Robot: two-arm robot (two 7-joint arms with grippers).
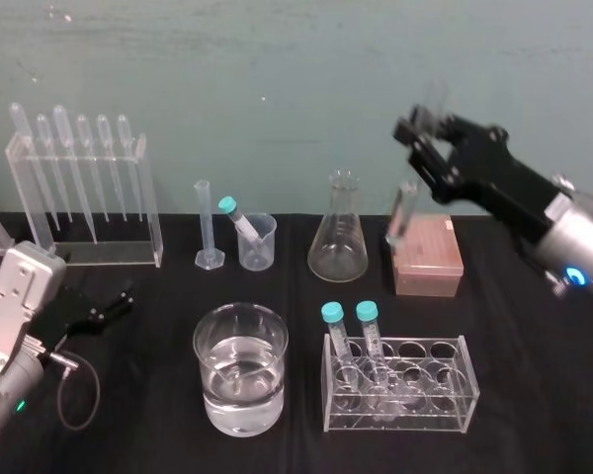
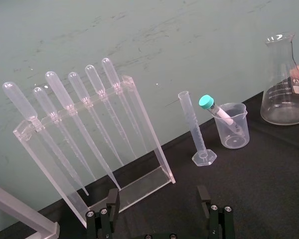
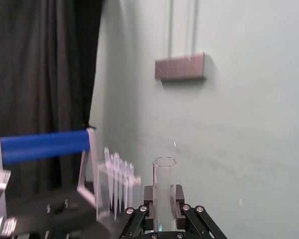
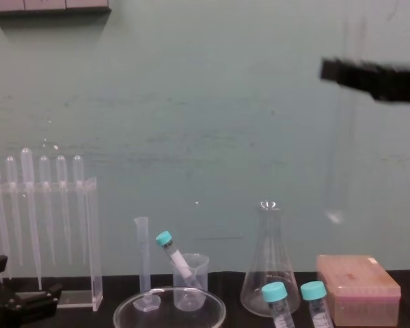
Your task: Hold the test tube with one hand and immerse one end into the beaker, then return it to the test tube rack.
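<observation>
The test tube [image 1: 403, 212] hangs in the air, tilted, its rounded end just above the pink box near the back edge of the counter [image 1: 534, 346], toward its right side. It is long, slim, clear glass, uncapped and looks empty. The right claw [image 1: 423, 148] is clenched around its upper part.

The tube is out of the rack, so the carry to the beaker [image 1: 258, 242] is in hand. That beaker stands at the front of the counter, left of the test tube rack, with water in it. The next move probably calls for bringing the tube forward and lowering it into the water.

The left claw [image 1: 111, 306] rests released near the counter's left edge.
</observation>
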